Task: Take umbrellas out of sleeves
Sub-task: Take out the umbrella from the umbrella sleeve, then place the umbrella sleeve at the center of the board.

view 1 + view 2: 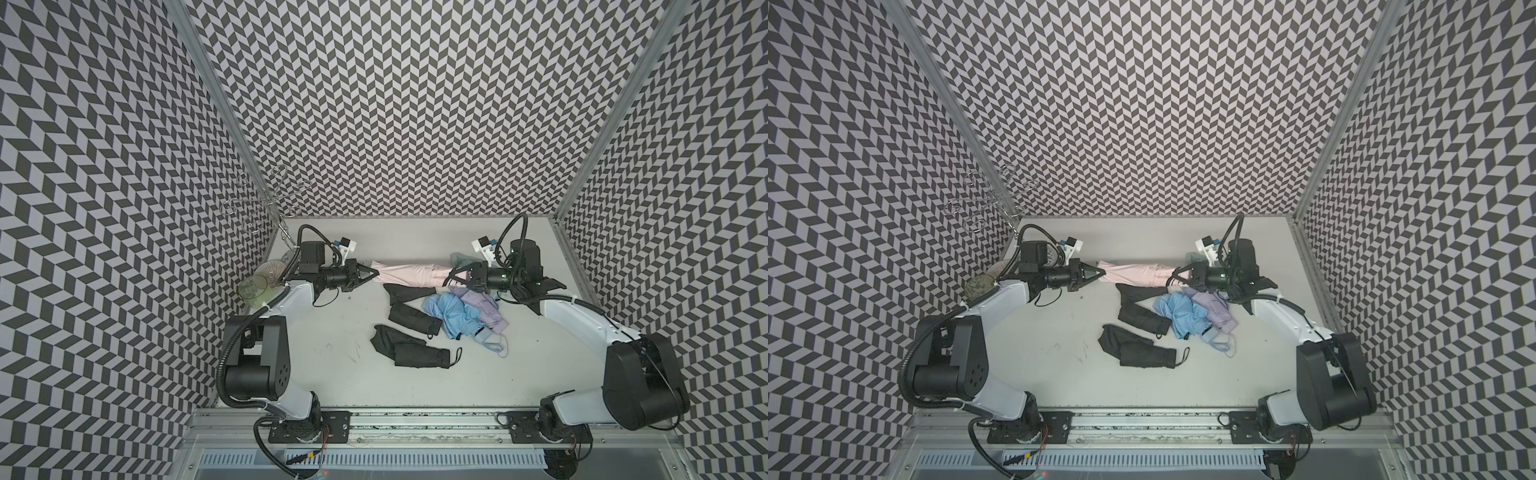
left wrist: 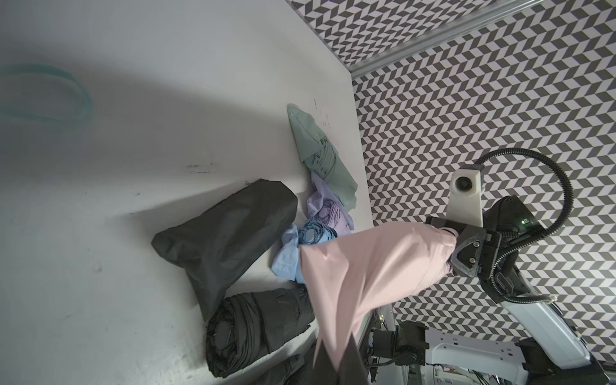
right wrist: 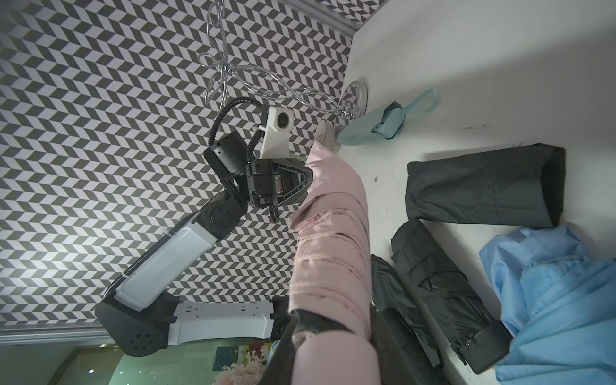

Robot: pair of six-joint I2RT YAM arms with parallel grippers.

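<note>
The pink umbrella (image 1: 432, 276) hung above the bench (image 1: 332, 374), stretched between the two tools. The right tool (image 1: 454, 277) was clenched on its handle end, and the left tool (image 1: 372, 274) was clenched on the closed tip of the pink sleeve (image 3: 333, 173), whose hem sat partway along the pleats.

The likeliest failure was the thin sleeve fabric slipping out of the left tool's pinch, leaving the umbrella sheathed. An off-axis pull might snag the hem on the pleats. If the right tool's hold failed, the umbrella would drop onto the heap of loose umbrellas (image 1: 461, 316) just below that tool.

- **Pink sleeve:** it held the umbrella's far end.
- **Black sleeve (image 3: 483, 186):** below and between the tools, it lay flat, mouth open, seemingly empty.
- **Mint sleeve (image 3: 360, 131):** beyond the left tool, it kept its umbrella, handle showing.
- **Green glass (image 1: 254, 289):** behind the left tool, it looked empty.
</note>
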